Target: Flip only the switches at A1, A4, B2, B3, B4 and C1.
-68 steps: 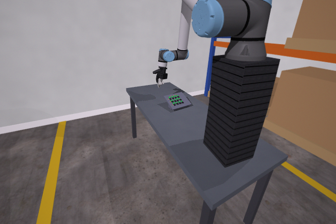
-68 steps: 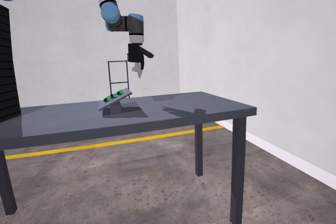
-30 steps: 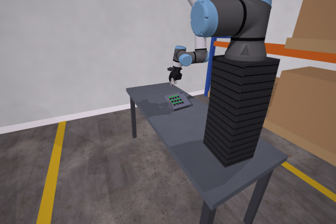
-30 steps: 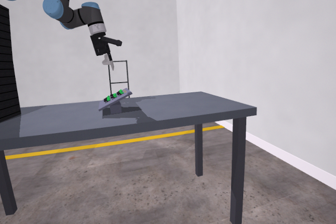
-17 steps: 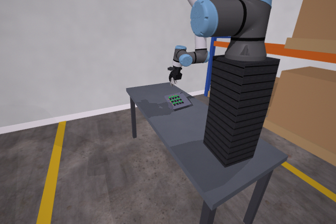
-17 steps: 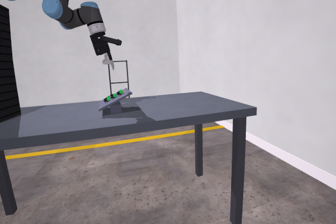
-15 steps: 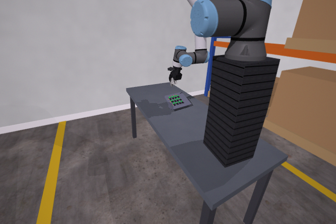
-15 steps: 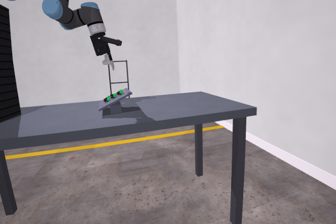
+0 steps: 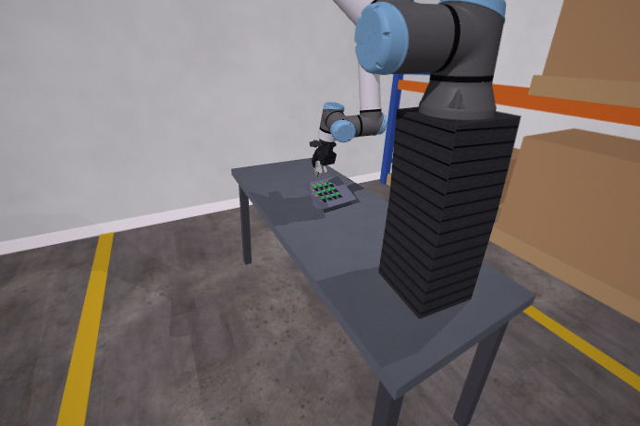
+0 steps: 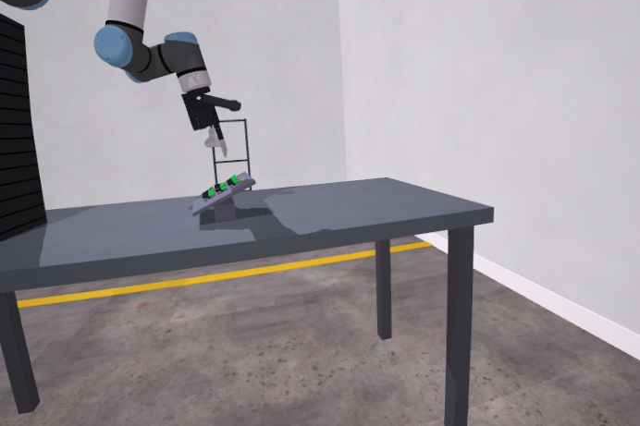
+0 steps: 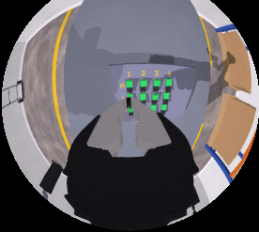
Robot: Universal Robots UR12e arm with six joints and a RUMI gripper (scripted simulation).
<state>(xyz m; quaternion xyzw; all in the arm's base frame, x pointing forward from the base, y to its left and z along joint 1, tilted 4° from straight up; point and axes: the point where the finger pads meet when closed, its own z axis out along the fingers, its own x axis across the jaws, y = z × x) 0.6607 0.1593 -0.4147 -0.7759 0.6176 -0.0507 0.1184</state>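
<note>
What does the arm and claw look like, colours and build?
The arm has pale grey-white tube links, dark grey joint housings and light blue round end caps. Black bands ring the joints. The claw has a black boxy body with a black side stub and two light grey tapered fingers. No cables or markings show.
</note>
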